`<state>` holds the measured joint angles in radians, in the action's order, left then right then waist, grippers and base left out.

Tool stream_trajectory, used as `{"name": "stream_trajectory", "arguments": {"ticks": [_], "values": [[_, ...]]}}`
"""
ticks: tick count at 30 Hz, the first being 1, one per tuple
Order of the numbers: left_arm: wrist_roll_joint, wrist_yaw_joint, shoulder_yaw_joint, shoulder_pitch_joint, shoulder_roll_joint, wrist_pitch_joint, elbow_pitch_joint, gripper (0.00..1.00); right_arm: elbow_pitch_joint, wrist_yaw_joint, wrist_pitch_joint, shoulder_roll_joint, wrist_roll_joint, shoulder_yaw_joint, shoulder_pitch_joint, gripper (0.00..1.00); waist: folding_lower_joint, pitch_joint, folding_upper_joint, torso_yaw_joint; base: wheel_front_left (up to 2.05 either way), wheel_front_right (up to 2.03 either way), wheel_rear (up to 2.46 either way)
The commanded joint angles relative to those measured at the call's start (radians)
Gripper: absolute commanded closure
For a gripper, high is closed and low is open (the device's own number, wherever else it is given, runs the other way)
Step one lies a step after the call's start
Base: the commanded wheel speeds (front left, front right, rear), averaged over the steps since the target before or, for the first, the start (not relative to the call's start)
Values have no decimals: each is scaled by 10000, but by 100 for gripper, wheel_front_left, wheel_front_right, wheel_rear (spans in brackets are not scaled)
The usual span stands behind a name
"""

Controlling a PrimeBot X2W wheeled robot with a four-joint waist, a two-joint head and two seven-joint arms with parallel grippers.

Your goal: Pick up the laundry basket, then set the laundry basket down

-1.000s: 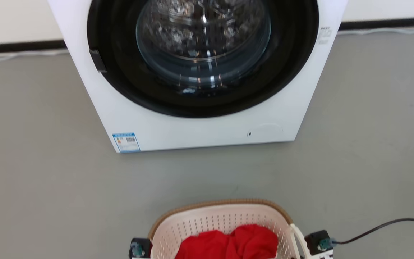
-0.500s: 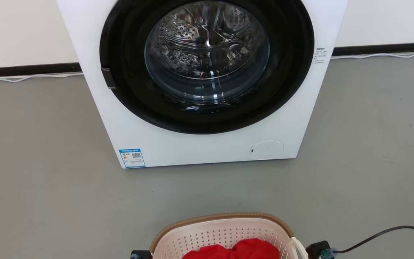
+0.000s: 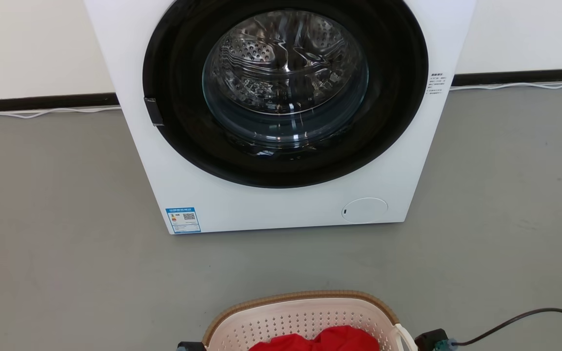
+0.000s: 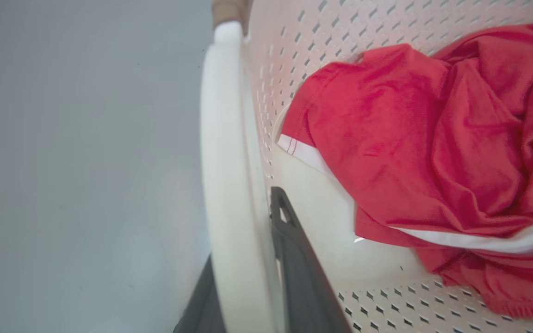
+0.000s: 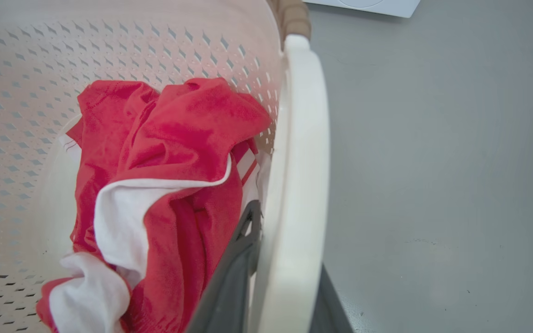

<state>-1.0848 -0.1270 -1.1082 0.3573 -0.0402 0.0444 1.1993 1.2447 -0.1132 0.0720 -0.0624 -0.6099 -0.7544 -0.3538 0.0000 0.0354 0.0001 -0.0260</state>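
Observation:
The laundry basket (image 3: 305, 317) lies at the bottom middle of the head view, cream and perforated, with a brown woven-look rim (image 3: 261, 304). A red and white garment (image 4: 433, 138) is crumpled inside it. My left gripper (image 4: 248, 222) is shut on the basket's left white handle (image 4: 225, 138), one dark finger (image 4: 294, 249) inside the wall and the other outside. My right gripper (image 5: 289, 240) is shut on the right white handle (image 5: 301, 138) in the same way. I cannot tell whether the basket's underside touches the floor.
A white front-loading washing machine (image 3: 242, 204) stands on the grey floor (image 3: 66, 243) just beyond the basket, its round door closed. A black cable (image 3: 530, 314) loops from my right wrist over the floor. White cords run along the dark skirting (image 3: 42, 102).
The whole head picture has slid down, so the camera moved: the machine and the basket sit lower in view. Both grippers have kept their hold on the handles.

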Motion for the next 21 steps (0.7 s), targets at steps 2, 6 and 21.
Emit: {"name": "stream_trajectory", "arguments": {"ticks": [2, 6, 21], "values": [[-48, 73, -1, 171, -100, 163, -99, 100, -174, -175, 188, 122, -37, -360, -136, 100, 0, 19, -1, -27, 0, 0, 0], [-149, 64, -98, 190, -100, 180, -83, 100, -185, -175, 193, 122, -152, -484, -147, 100, 0, 13, -1, -55, 0, 0, 0], [-469, 110, -371, 321, -100, 301, 106, 100, -173, -175, 196, 122, -545, -834, -182, 100, 0, 9, -1, -130, 0, 0, 0]]}}
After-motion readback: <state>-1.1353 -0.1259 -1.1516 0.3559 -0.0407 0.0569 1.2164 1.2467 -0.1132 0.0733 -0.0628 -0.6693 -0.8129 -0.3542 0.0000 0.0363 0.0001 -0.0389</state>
